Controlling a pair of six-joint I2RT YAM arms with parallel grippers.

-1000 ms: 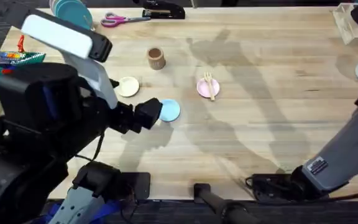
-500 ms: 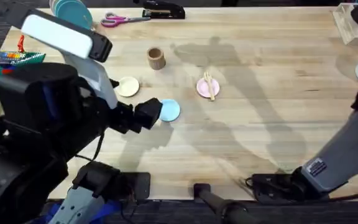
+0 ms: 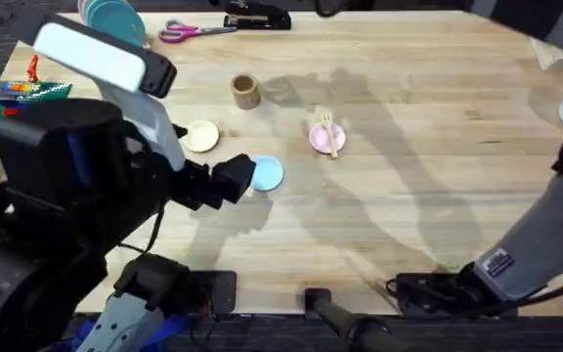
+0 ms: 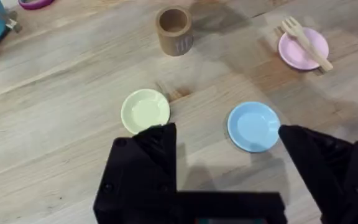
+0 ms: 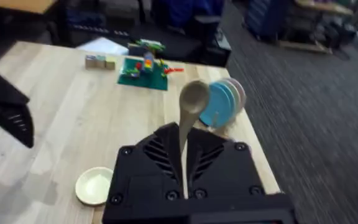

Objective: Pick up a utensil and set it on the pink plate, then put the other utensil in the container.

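Observation:
The utensil, a pale wooden fork (image 3: 330,134) (image 4: 307,41), lies across the pink plate (image 3: 320,138) (image 4: 297,53) at mid-table. The brown wooden container (image 3: 246,92) (image 4: 174,30) stands upright to the far left of it. In the right wrist view my right gripper (image 5: 184,185) is shut on the handle of the other utensil, the wooden spoon (image 5: 194,98), whose bowl points up and away, high above the table. My left gripper (image 3: 235,178) (image 4: 225,133) hangs open above the light blue plate (image 3: 267,173) (image 4: 253,126), holding nothing.
A pale yellow plate (image 3: 201,136) (image 4: 145,111) (image 5: 95,185) lies left of the blue one. Scissors (image 3: 186,31), a stapler (image 3: 257,17) and a stack of teal plates (image 3: 111,18) (image 5: 224,102) line the far edge. Toy blocks (image 3: 18,90) (image 5: 143,67) sit at the left edge.
The arm's shadow on the table has drifted left toward the container. The left arm, the plates and the fork have not moved.

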